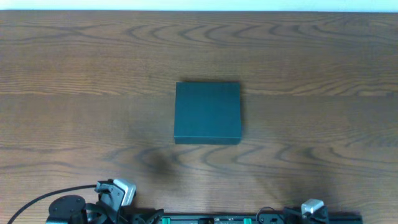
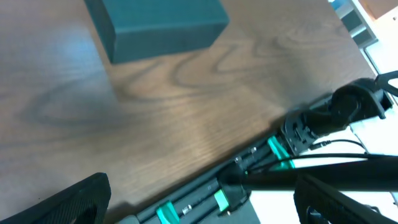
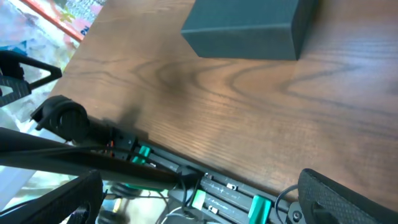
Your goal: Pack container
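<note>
The container (image 1: 207, 112) is a dark teal-green square box lying shut in the middle of the wooden table. It also shows at the top of the left wrist view (image 2: 155, 25) and of the right wrist view (image 3: 249, 25). My left gripper (image 2: 202, 202) is open and empty, low at the table's front edge on the left, far from the box. My right gripper (image 3: 199, 199) is open and empty at the front edge on the right, also far from the box. No snack packets are in view.
A black rail with green clips (image 2: 249, 168) runs along the table's front edge and also shows in the right wrist view (image 3: 205, 186). The arm bases (image 1: 112, 196) sit at that edge. Bare wooden table (image 1: 74, 93) surrounds the box.
</note>
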Controlling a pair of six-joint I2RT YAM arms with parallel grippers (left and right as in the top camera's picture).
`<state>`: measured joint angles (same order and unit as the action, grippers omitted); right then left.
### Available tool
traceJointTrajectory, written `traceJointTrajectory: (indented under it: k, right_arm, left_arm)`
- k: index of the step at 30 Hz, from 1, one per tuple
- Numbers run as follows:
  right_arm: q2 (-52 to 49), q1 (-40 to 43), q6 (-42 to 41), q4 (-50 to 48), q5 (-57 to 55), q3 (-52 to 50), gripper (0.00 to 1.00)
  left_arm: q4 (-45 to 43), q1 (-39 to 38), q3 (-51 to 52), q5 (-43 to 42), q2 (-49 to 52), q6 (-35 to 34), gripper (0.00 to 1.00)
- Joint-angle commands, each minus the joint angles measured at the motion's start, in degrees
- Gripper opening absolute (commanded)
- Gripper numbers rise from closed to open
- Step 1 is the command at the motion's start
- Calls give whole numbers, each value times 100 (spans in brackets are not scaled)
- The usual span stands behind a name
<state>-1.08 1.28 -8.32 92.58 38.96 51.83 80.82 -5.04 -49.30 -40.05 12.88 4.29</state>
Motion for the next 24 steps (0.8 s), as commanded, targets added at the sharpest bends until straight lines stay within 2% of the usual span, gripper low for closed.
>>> traceJointTrajectory:
  k: [1, 15, 18, 20, 22, 24]
  right_arm:
    - [-50, 20, -87, 22, 2, -17, 99]
    - [-50, 20, -87, 24, 2, -17, 99]
    - [-50, 20, -87, 22, 2, -17, 99]
    - [-50, 20, -87, 24, 2, -17, 99]
    - [-50, 20, -85, 22, 2, -17, 99]
    - [-50, 20, -87, 22, 2, -17, 99]
  left_arm:
    - [37, 15, 7, 22, -37, -66, 95]
    - [39, 15, 7, 28, -37, -61, 95]
    - [-4, 15, 7, 861, -72, 28, 95]
    - [-256, 28, 28, 1266, -175, 37, 95]
    - [-929, 28, 160, 1187, -310, 151, 95]
    - [-1751, 50, 396, 817, -439, 555, 95]
